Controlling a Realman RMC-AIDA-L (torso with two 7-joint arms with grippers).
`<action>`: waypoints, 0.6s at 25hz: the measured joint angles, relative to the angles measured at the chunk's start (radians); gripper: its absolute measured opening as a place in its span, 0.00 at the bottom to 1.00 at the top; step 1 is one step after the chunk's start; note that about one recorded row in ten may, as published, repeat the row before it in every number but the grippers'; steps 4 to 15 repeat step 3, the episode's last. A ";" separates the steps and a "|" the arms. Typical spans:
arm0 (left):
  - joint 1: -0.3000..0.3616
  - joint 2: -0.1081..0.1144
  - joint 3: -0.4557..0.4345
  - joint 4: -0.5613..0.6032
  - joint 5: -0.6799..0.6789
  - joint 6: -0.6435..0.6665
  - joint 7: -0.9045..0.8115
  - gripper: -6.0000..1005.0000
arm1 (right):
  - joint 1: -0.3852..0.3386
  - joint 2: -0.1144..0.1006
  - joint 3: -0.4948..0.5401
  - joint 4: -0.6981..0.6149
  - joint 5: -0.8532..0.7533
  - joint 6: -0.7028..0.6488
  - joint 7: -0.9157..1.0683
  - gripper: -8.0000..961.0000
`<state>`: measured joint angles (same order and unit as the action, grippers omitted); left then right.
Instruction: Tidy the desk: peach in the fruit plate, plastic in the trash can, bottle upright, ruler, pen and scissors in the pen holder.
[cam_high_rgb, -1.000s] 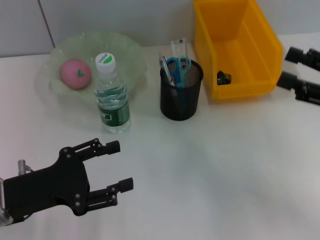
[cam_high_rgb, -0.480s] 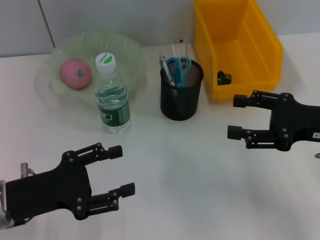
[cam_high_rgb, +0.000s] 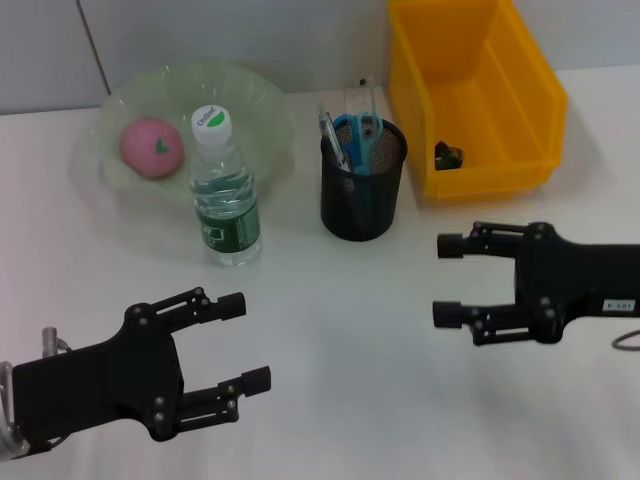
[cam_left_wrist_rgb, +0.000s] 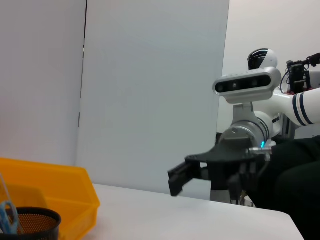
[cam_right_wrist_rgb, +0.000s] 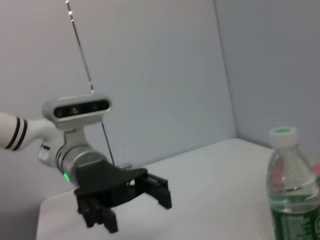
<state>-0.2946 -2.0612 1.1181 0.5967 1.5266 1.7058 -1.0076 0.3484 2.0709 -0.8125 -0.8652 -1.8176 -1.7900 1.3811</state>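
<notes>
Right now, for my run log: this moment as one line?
peach in plate | bottle upright | scissors in holder | left gripper open, empty | right gripper open, empty

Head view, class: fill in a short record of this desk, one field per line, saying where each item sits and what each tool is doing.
peach: in the fruit plate
bottle: upright, capped, in front of the plate
pen holder: holds scissors, ruler and pen
trash can: yellow, small dark item inside
left tool: open, empty, low over the near desk
right tool: open, empty, in front of the trash can
</notes>
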 joint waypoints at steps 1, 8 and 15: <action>-0.001 0.000 0.000 0.000 0.000 0.000 -0.002 0.76 | -0.001 0.000 -0.004 0.000 -0.003 0.000 0.001 0.85; -0.002 0.001 0.000 0.000 -0.001 0.000 -0.005 0.76 | -0.002 0.000 -0.002 0.000 -0.008 0.000 0.003 0.85; -0.002 0.001 0.000 0.000 -0.001 0.000 -0.005 0.76 | -0.002 0.000 -0.002 0.000 -0.008 0.000 0.003 0.85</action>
